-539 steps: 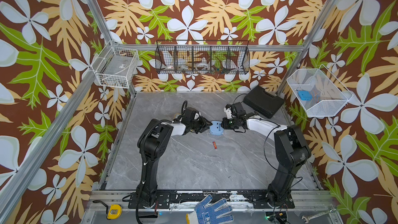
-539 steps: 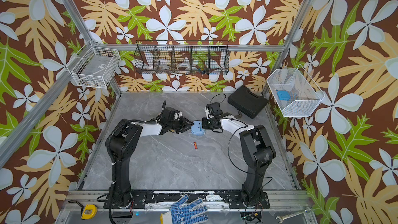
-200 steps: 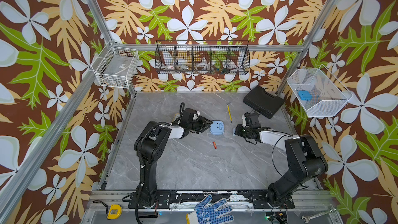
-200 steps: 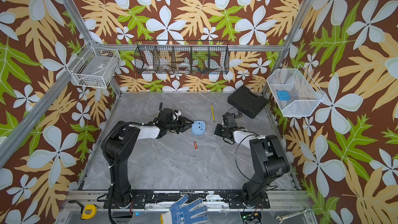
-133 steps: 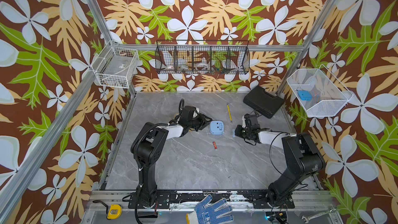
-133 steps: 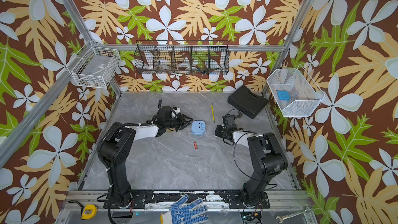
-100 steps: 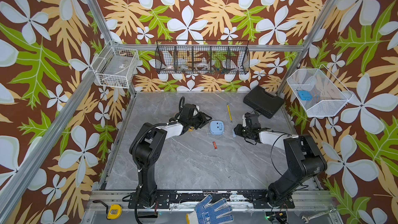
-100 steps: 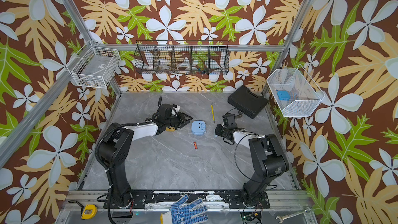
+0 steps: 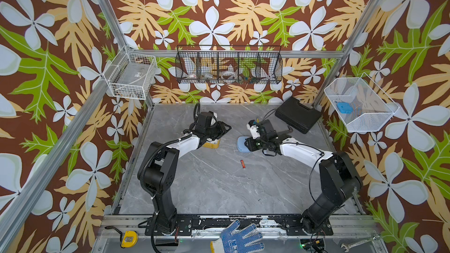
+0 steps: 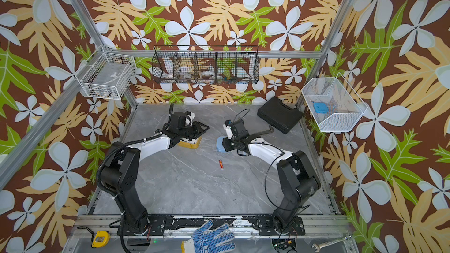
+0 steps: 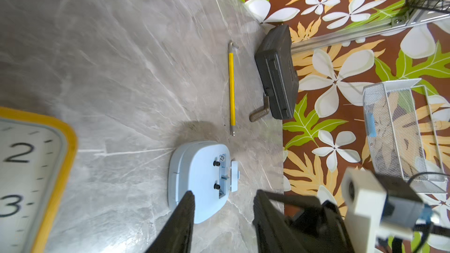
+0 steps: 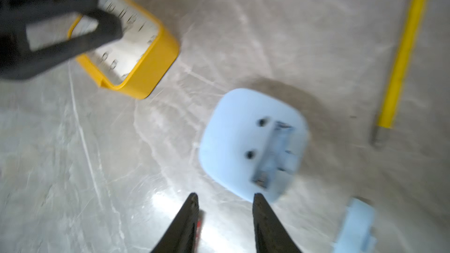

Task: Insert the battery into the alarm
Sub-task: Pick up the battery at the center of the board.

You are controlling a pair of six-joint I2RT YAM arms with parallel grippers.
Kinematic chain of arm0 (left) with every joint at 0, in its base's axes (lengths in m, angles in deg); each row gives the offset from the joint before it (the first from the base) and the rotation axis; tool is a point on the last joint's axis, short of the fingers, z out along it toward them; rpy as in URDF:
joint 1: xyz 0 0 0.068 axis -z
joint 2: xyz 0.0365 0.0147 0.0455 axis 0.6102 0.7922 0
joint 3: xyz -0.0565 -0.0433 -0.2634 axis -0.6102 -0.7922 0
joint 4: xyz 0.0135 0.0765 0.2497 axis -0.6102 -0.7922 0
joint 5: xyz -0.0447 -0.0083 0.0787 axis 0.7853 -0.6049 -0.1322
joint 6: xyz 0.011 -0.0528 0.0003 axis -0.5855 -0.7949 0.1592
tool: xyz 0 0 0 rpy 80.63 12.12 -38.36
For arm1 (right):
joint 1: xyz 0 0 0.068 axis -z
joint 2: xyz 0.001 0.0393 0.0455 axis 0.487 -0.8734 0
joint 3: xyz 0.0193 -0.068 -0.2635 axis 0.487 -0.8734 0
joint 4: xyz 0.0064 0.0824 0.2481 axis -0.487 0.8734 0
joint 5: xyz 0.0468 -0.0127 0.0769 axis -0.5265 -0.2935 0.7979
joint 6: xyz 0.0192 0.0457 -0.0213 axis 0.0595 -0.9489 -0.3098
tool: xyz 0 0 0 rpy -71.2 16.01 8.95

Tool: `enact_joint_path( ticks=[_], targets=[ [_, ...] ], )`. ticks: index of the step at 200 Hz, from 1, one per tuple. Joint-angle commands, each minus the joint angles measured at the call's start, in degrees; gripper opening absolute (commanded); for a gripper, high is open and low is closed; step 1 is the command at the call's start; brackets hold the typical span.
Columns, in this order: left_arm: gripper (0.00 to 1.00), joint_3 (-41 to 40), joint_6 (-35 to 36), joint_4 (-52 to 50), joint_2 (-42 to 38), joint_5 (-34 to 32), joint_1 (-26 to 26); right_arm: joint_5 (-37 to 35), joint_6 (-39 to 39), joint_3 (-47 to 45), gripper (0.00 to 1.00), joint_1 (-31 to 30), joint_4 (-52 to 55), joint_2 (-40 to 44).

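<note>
– Black left fingers (image 11: 187,205), state?
– Parted a moderate gap, nothing between them. They hang over the yellow clock (image 9: 211,144), apart from the alarm (image 11: 199,178).
– And the right fingers (image 12: 190,211)?
– Parted about as much, empty. Tips sit at the alarm's near edge; touching or not, cannot tell, that wrist view is blurred.
– Alarm?
– Light blue, face down on the grey desk (image 9: 214,186), battery bay open on its back. Its cover (image 12: 355,225) lies on the desk near it.
– Battery (image 9: 243,164)?
– Red, flat on the desk in front of the alarm, apart from it, between the two arms. Held by neither pair of fingers.
– Containers?
– White mesh basket (image 9: 370,120) on the right wall: one blue item (image 9: 343,107). Black wire basket (image 9: 267,69) on the back wall, several compartments: a whitish tape roll (image 9: 227,74) plus bits too small to name. White wire basket (image 9: 126,92) on the left wall: contents unclear. Black case (image 9: 298,115) at the desk's back right, shut.
– Anything else?
– Yellow-sleeved hex key (image 11: 231,88) on the desk beside the case.
</note>
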Motion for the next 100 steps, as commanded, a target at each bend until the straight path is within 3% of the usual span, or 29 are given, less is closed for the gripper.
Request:
enact_joint_path(
  ticks=[1,100],
  targets=[
    [0.42,-1.3,1.9,-0.3,-1.5,-0.9,-1.1,-0.3,3.6,2.9,0.4,-4.3,7.5,-3.5],
    [0.42,-4.7,3.2,-0.1,-3.2,-1.0,-1.7,-8.4,-2.2,5.8,0.38,-10.1,12.9,-9.7]
  ],
)
